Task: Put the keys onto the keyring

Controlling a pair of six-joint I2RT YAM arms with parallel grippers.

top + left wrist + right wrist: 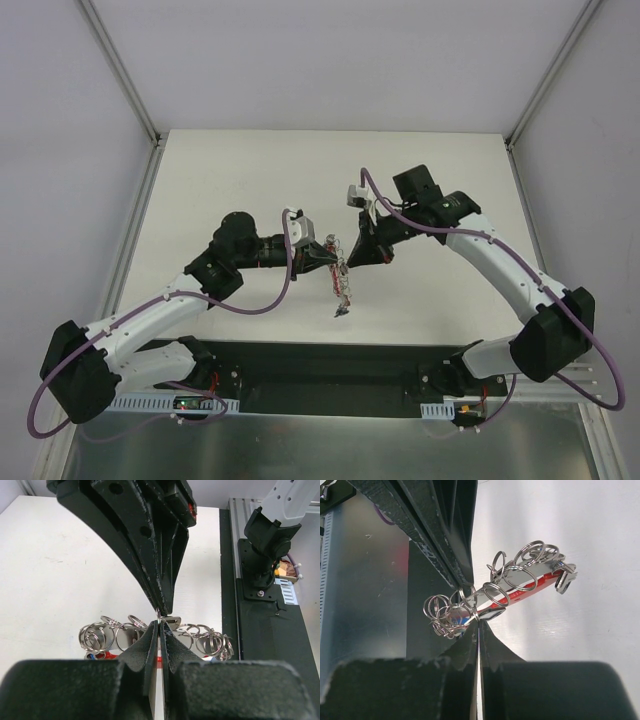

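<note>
Left claw (159, 629) & right claw (479, 628) both clamped, no gap, on keyring (512, 592) hanging above worktop (60, 570). Risk: thin ring slips frm either pinch if arms pull apart, so bunch drops to worktop.

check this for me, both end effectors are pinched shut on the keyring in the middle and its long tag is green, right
Not quite. The long tag is red, not green; the right wrist view shows it among the rings of the keyring. The rest holds: the left end effector and the right end effector are both pinched shut on it.
</note>
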